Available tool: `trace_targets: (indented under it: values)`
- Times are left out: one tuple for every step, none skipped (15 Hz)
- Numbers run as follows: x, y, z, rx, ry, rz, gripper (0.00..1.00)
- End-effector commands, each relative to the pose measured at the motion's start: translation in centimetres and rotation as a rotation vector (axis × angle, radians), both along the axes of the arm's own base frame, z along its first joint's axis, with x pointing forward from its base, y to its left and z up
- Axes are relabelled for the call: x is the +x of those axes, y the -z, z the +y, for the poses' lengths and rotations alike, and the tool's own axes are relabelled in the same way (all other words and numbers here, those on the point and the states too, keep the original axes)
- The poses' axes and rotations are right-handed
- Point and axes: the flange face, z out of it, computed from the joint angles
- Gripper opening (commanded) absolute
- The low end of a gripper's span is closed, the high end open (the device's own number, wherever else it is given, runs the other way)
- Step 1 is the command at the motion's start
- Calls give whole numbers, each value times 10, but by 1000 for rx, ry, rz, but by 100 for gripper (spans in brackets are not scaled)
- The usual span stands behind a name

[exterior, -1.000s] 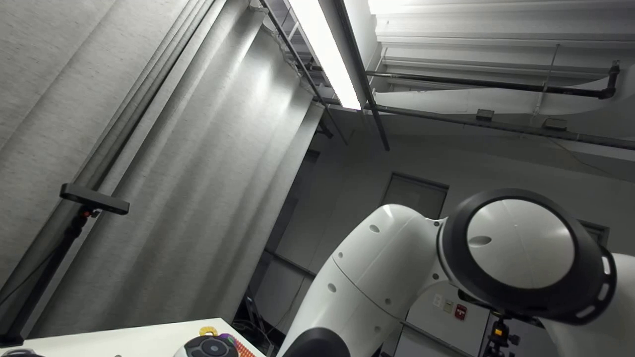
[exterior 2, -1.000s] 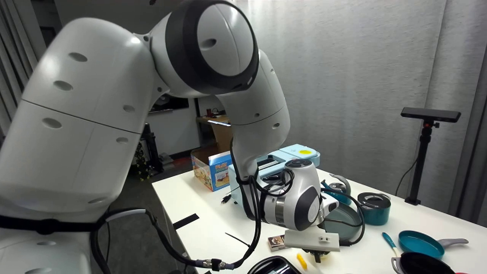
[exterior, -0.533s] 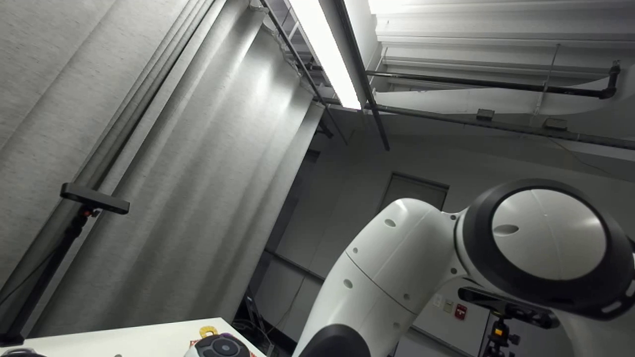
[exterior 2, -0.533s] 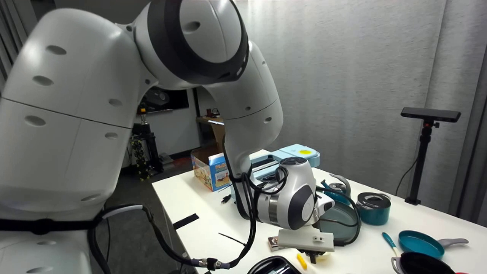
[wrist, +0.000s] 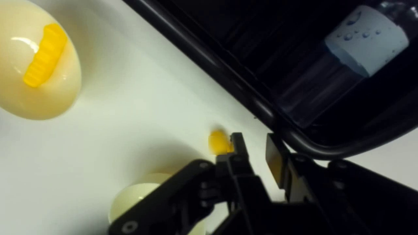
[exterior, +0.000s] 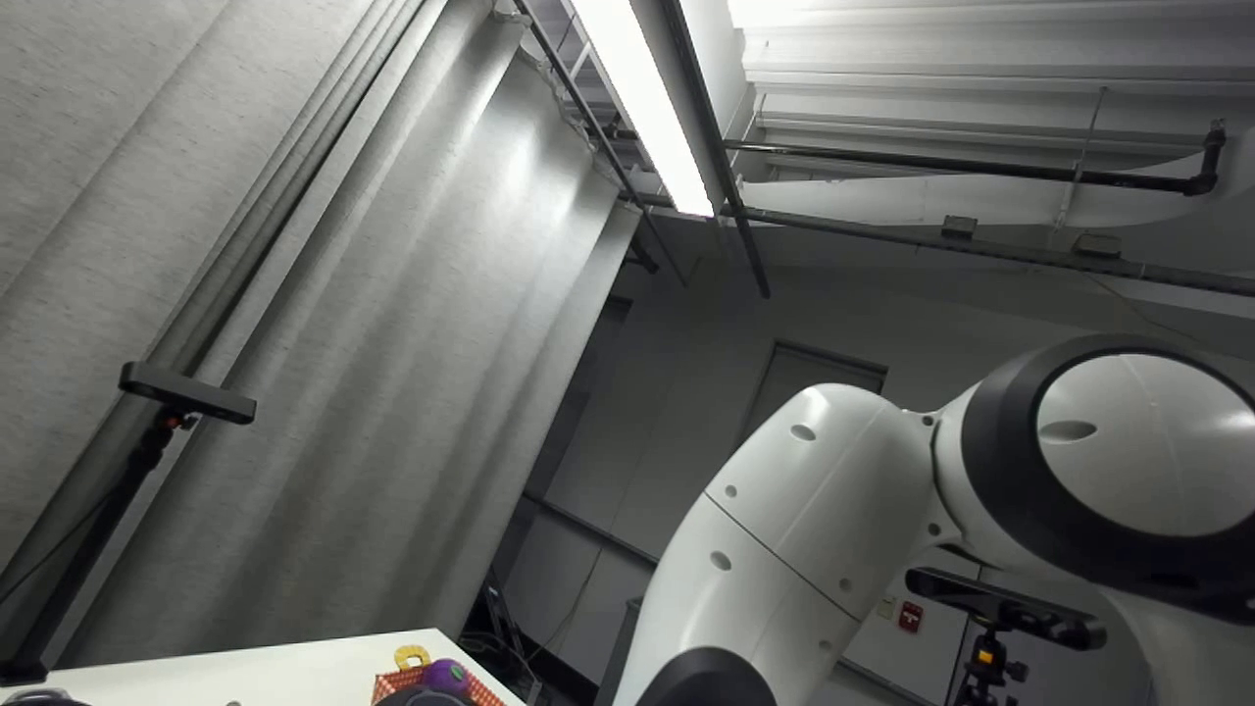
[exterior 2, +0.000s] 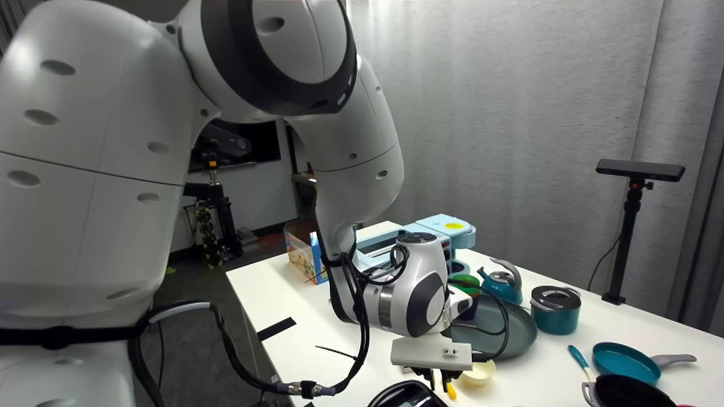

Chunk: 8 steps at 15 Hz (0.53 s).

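Curving at the left of the wrist view, a glossy cream oval bowl (wrist: 19, 94) is cradling a yellow crinkle-cut stick (wrist: 45, 55) aslant. Lower down, a cream rounded vessel (wrist: 125, 199) is sitting partly hidden by the black two-fingered tool (wrist: 253, 145). Nearer the middle, a blurred yellow plastic-looking piece (wrist: 218, 142) is lying on the white surface (wrist: 65, 156) just left of the tool, whose nearer finger is partly covering it; its long axis and any contact are not showing. The tool is holding its fingers parted, gripping nothing visible. Rightward, a glossy black container (wrist: 212, 62) is crowding the other finger, and a white cylinder with blue bubble prints (wrist: 367, 40) is lying inside.
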Motion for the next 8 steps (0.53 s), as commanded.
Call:
trace_targets:
  values:
    - [-10, -10, 5, -14, -71, 52, 56]
    - [-8, -12, 5, -19, -84, 55, 65]
    - [-7, -15, 5, -27, -95, 60, 71]
    - [-5, -19, 5, -37, -107, 61, 78]
    - [-4, -22, 5, -44, -116, 63, 87]
    - [-1, -24, 4, -49, -123, 62, 94]
    - [2, -27, 3, -52, -128, 57, 100]
    - [5, -30, 3, -50, -132, 49, 100]
